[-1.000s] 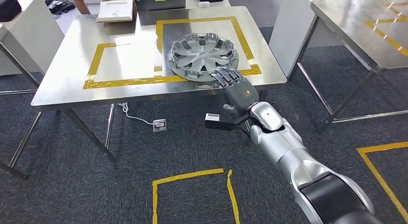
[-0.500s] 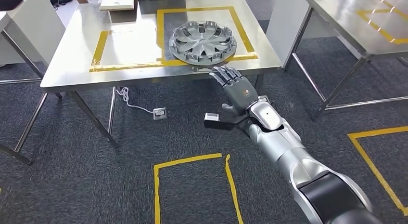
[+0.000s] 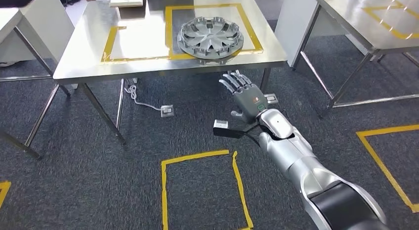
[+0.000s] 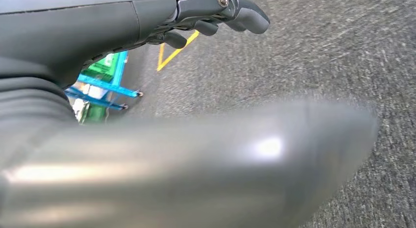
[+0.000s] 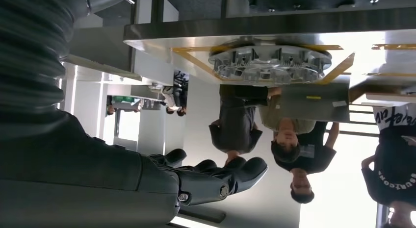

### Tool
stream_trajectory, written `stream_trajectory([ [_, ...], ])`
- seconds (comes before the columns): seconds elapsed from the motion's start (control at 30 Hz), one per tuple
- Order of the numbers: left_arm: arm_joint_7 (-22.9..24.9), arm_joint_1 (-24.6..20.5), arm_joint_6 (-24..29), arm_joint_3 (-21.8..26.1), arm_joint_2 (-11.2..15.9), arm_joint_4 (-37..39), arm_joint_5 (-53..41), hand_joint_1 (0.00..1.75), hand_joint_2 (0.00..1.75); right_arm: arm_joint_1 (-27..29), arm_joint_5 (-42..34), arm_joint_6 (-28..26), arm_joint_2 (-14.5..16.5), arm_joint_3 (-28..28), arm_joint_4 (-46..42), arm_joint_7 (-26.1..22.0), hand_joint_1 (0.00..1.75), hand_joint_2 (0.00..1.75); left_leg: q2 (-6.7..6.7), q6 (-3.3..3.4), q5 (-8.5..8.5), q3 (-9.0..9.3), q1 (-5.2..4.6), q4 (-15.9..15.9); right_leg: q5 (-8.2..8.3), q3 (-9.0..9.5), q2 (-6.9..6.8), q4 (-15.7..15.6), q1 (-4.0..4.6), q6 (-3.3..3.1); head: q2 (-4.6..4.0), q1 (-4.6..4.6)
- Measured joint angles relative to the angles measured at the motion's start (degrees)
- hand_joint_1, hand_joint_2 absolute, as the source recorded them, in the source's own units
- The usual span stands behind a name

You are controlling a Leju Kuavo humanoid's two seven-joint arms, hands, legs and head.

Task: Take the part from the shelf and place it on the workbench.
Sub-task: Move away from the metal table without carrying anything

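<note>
The robot's right hand (image 3: 245,95) hangs over the dark carpet, below and clear of the table edge, fingers spread and holding nothing; a second ago its fingertips touched the rim of the part. The left hand (image 4: 216,14) hangs above the carpet with its fingers loosely curled and nothing in them. Farther off, the silver wheel-cover part (image 3: 211,36) lies flat on the steel workbench (image 3: 84,62), across the yellow tape outline (image 3: 170,22). The whole scene sits farther away than before. Beyond the workbench, people (image 5: 289,139) stand watching.
</note>
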Motion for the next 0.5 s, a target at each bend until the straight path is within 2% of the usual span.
stream_trajectory([
  [0.03, 0.0, 0.0, -0.2, 0.0, 0.0, 0.0, -0.1, 0.00, 1.75, 0.0, -0.1, 0.0, -0.1, 0.0, 0.0, 0.0, 0.00, 1.31, 0.00, 0.55, -0.06, -0.16, 0.05, -0.2, 0.20, -0.02, 0.00, -0.1, 0.04, 0.35, 0.00, 0.01],
  [0.07, 0.0, 0.1, -0.3, 0.0, 0.0, 0.0, -0.1, 0.00, 1.75, 0.1, -0.1, 0.0, -0.1, 0.0, 0.0, 0.0, 0.00, 0.87, 0.03, 0.94, 0.08, -0.26, 0.09, -0.3, 0.10, 0.02, 0.01, -0.3, 0.04, 0.41, 0.00, 0.02],
  [0.13, 0.0, 0.2, -0.7, 0.0, 0.0, 0.1, -0.1, 0.00, 1.75, 0.1, -0.2, 0.1, -0.3, 0.0, 0.0, 0.0, 0.00, 0.00, 0.08, 1.41, 0.42, -0.38, 0.16, -0.5, -0.27, 0.10, 0.04, -0.7, 0.04, -0.05, 0.00, 0.03],
  [0.17, 0.1, 0.2, -0.9, 0.0, 0.0, 0.1, -0.1, 0.00, 1.75, 0.1, -0.4, 0.2, -0.4, 0.0, 0.0, 0.0, 0.00, 0.00, 0.09, 1.65, 0.61, -0.51, 0.10, -0.5, -0.22, 0.11, 0.07, -0.9, 0.08, -0.72, 0.00, 0.06],
  [0.27, 0.1, 0.3, -1.5, 0.0, 0.0, 0.1, -0.2, 0.00, 1.75, 0.2, -1.0, 0.8, -0.5, 0.0, 0.0, -0.3, 0.00, 0.00, 0.09, 2.17, 0.98, -0.78, -0.19, -0.4, 1.44, -0.06, 0.15, -1.2, 0.11, -2.83, 0.00, 0.04],
  [0.3, 0.1, 0.3, -1.7, 0.0, 0.1, 0.1, -0.2, 0.00, 1.75, 0.3, -1.2, 1.1, -0.5, 0.0, 0.0, -0.4, 0.00, 0.44, 0.10, 2.24, 1.06, -0.87, -0.28, -0.4, 1.86, -0.14, 0.16, -1.3, 0.09, -3.04, 0.00, 0.04],
  [0.33, 0.1, 0.3, -1.7, 0.0, 0.1, 0.1, -0.2, 0.00, 1.75, 0.4, -1.4, 1.3, -0.5, 0.0, 0.0, -0.5, 0.00, 0.87, 0.10, 2.30, 1.11, -0.97, -0.35, -0.4, 2.06, -0.19, 0.17, -1.3, 0.05, -2.81, 0.00, 0.03],
  [0.4, 0.1, 0.3, -1.7, 0.0, 0.2, 0.1, 0.0, 0.00, 1.75, 0.5, -1.9, 2.0, -0.5, -0.1, 0.0, -1.1, 0.00, 1.75, 0.12, 2.35, 1.16, -1.12, -0.44, -0.3, 2.39, -0.26, 0.17, -1.4, -0.03, -1.88, 0.00, 0.03],
  [0.5, 0.1, 0.3, -1.8, 0.0, 0.4, 0.1, 0.5, 0.00, 1.75, 0.9, -2.5, 2.8, -0.6, -0.2, 0.0, -1.4, 0.00, 1.75, 0.13, 2.34, 1.16, -1.27, -0.52, -0.3, 2.45, -0.30, 0.17, -1.6, -0.18, -0.20, 0.00, 0.02],
])
